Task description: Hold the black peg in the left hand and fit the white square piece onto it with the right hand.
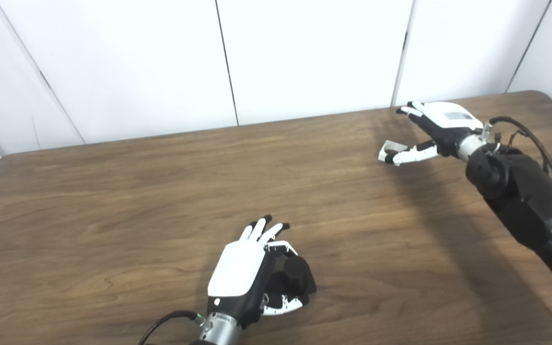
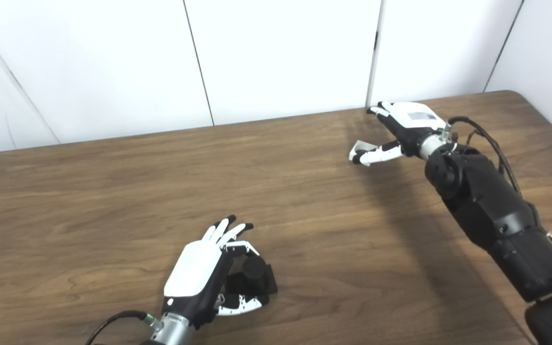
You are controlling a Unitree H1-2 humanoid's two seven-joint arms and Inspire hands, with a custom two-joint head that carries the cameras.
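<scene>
Cupping the black peg (image 1: 297,274) loosely, left hand (image 1: 242,278) half-open; right hand (image 1: 431,129) spread, white square piece (image 1: 392,147) at its thumb.

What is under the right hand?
Under the right hand a white piece shows at the thumb tip, lying on the table. Most of it is visible; the thumb hides the rest, so a firm grip cannot be confirmed.
</scene>
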